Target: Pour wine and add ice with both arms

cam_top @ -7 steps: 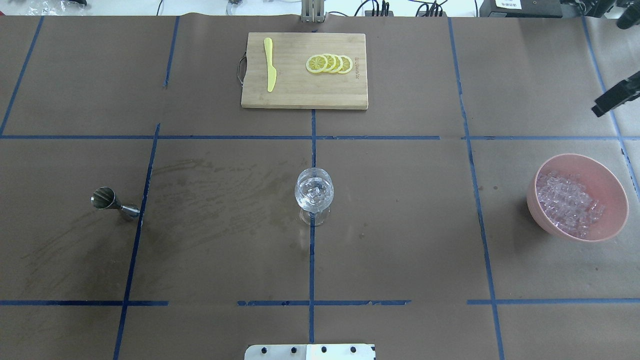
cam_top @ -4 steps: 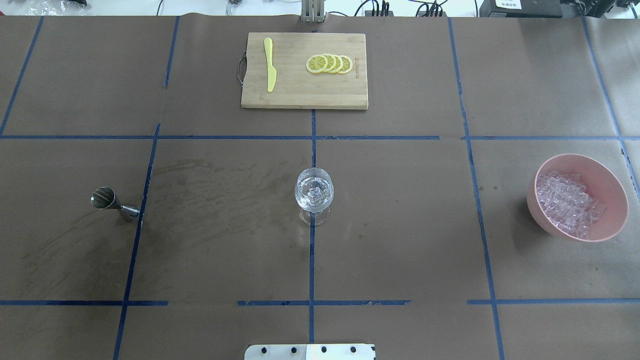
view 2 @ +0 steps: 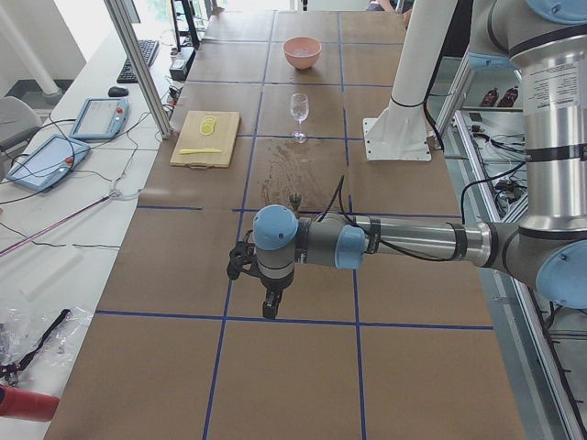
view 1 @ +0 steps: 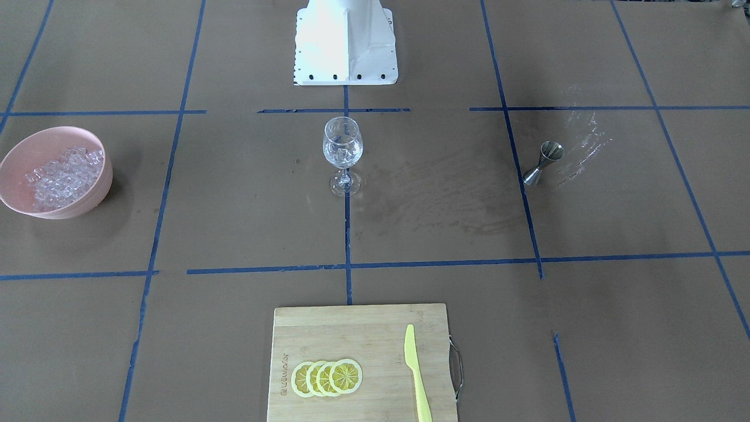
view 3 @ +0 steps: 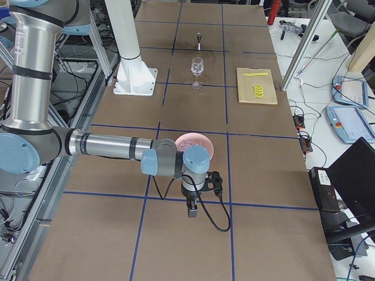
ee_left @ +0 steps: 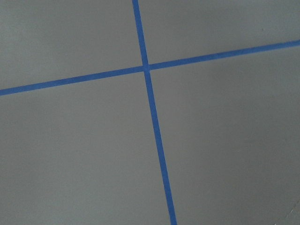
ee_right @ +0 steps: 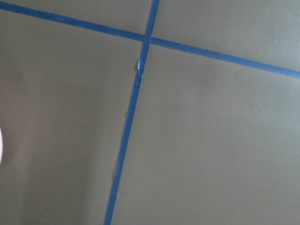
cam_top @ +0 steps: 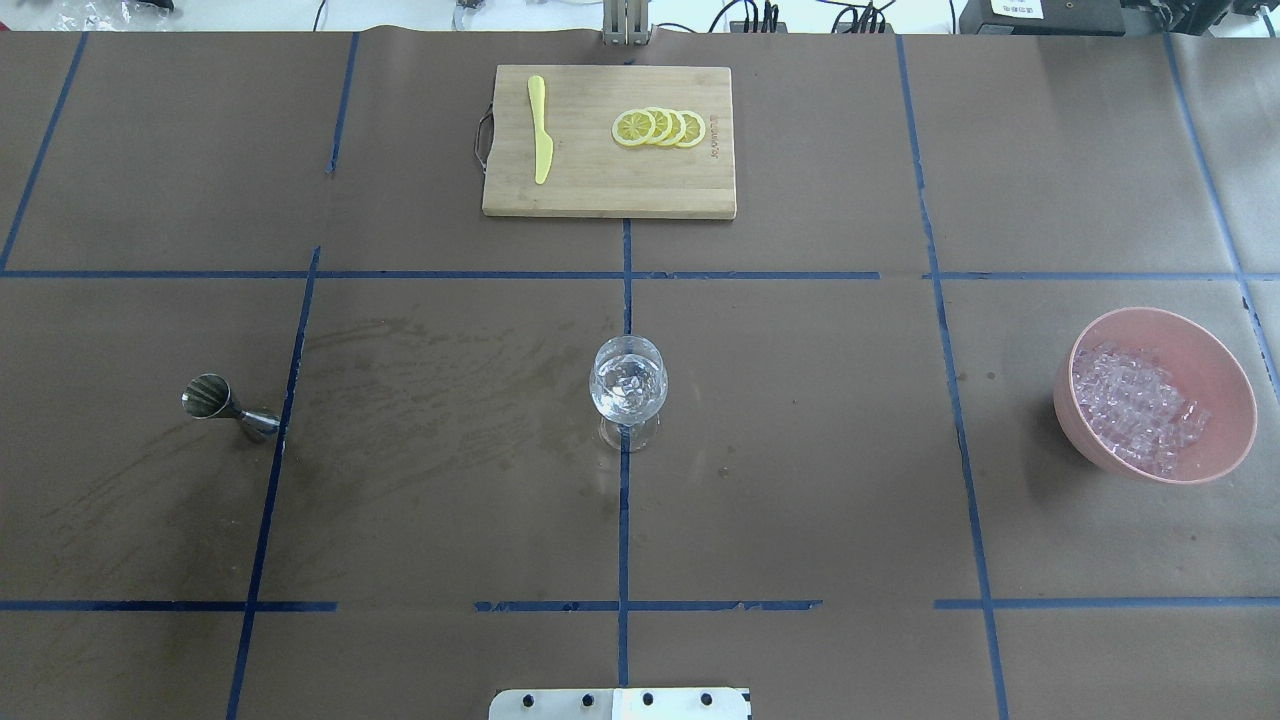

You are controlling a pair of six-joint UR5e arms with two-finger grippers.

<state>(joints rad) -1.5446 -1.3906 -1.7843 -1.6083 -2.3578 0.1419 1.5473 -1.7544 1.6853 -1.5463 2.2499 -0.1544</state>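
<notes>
The ice is lying heaped in the pink bowl, and a few cubes are also sitting in the wine glass, which is standing upright at the middle of the table. The right gripper is pointing down just beside the bowl, on the side facing away from the glass. Only a side view is showing it, so whether its fingers are spread or pressed together cannot be told. The left gripper is hanging fingers-down at the opposite end, its state equally indeterminable, with the metal jigger standing between it and the glass. The glass is standing well apart from both grippers. The cutting board, bearing lemon slices and a yellow knife, is lying beyond the glass, away from the robot.
</notes>
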